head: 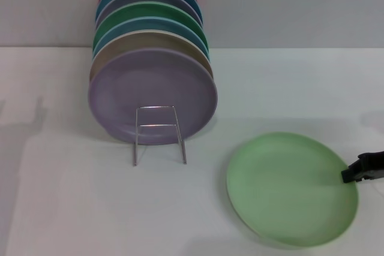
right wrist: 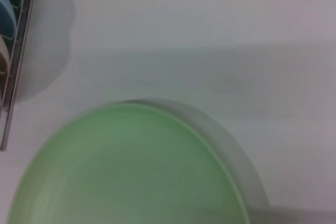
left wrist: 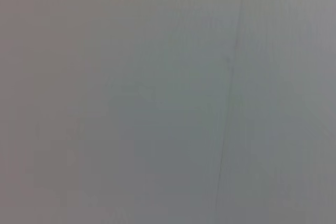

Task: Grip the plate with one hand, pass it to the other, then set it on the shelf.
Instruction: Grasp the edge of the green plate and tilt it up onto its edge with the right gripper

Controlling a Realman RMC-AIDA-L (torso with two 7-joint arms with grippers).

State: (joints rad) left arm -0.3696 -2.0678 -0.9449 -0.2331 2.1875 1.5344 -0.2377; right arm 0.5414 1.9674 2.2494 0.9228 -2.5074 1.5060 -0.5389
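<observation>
step: first grip, not yet made
plate (head: 292,189): flat on counter (head: 72,208), near shelf (head: 158,133)
right claw (head: 350,175): at plate's rim, finger state unclear
next: clamp rim, lift

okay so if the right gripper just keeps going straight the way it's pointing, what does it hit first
Most likely the plate. The right gripper comes in from the robot's right, pointing left, with its tip at the plate's right rim. Whether it already touches the rim or sits just above isn't clear.
</observation>
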